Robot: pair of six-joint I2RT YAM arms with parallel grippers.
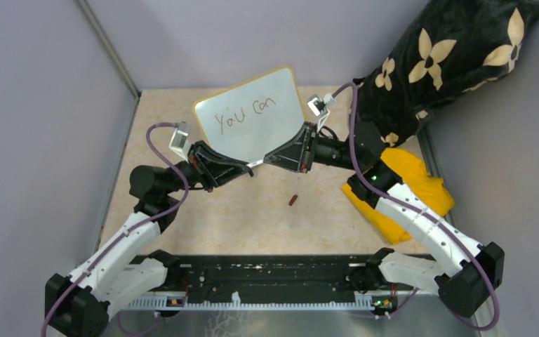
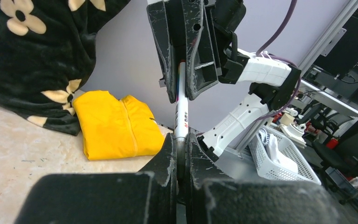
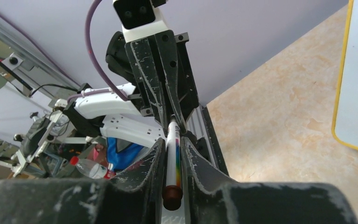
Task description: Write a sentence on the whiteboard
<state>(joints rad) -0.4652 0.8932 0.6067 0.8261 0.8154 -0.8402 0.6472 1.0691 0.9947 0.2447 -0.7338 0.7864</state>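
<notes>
The whiteboard (image 1: 275, 130), with the words "You can" (image 1: 245, 112) written on it, sits at the table's (image 1: 210, 210) far middle; at its near edge the left gripper (image 2: 181, 144) pinches a white marker (image 2: 182, 116), which also runs between the right gripper's (image 3: 172, 142) fingers (image 3: 150, 164), though I cannot tell whether they clamp it.

- Soft, even light fills the overhead view, and shadows on the table (image 1: 253, 225) are faint.
- The whiteboard (image 1: 253, 119) carries a mild glare.
- Both wrist views are sharp mid-frame but dark and blurred along the bottom edge.
</notes>
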